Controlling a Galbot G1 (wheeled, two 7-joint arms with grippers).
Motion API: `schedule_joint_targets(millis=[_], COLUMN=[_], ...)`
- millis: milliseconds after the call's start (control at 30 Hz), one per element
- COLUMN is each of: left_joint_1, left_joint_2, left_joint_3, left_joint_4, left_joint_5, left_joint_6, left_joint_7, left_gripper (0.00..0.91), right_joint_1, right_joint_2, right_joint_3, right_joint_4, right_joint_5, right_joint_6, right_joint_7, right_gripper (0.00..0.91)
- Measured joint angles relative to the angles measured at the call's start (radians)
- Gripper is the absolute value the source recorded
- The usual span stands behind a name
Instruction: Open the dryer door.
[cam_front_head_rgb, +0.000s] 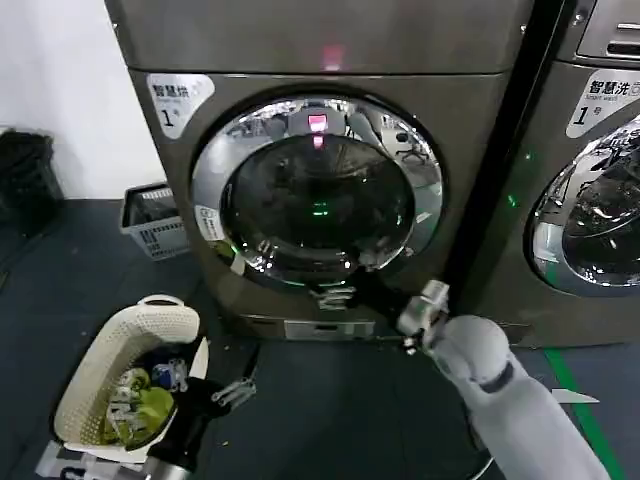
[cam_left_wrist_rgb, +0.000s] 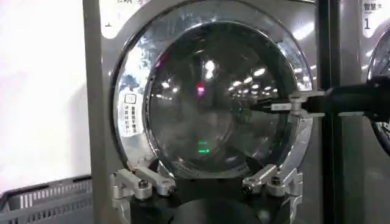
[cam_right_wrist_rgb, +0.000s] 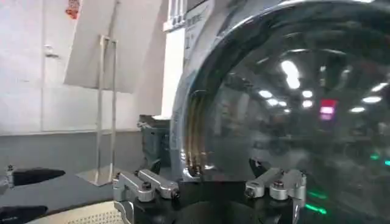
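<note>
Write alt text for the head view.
A grey front-loading dryer stands with its round glass door shut, and the right gripper reaches up at the door's lower right rim. The left gripper hangs low beside a white laundry basket on the dark floor.

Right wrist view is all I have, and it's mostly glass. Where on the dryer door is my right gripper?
Observer: The head view puts the right gripper at the lower right of the dryer door, by its chrome rim.
Operator: Is the door open at all?
Observer: No, from the head view it looks shut against the front panel.
Operator: And the left arm?
Observer: The left gripper is low and open, beside a laundry basket on the floor.
</note>
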Motion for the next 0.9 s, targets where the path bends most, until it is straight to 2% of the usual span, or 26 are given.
schedule_joint_targets(millis=[533, 900], left_joint_1=[-0.003, -0.006], left_joint_2=[-0.003, -0.006], left_joint_3=[0.008, 0.010], left_joint_4=[0.003, 0.004], left_joint_5=[0.002, 0.006], left_joint_6=[-0.002, 0.006], left_joint_7=[0.003, -0.009], left_gripper=[0.907, 0.907], right_joint_1=[0.173, 0.218], right_joint_2=[0.133, 0.204], right_joint_3=[-0.147, -0.194], right_joint_4=[-0.184, -0.264], right_joint_5=[-0.005, -0.001], right_joint_6=[0.042, 0.053], right_joint_7=[0.026, 0.029], right_gripper=[0.907, 0.907])
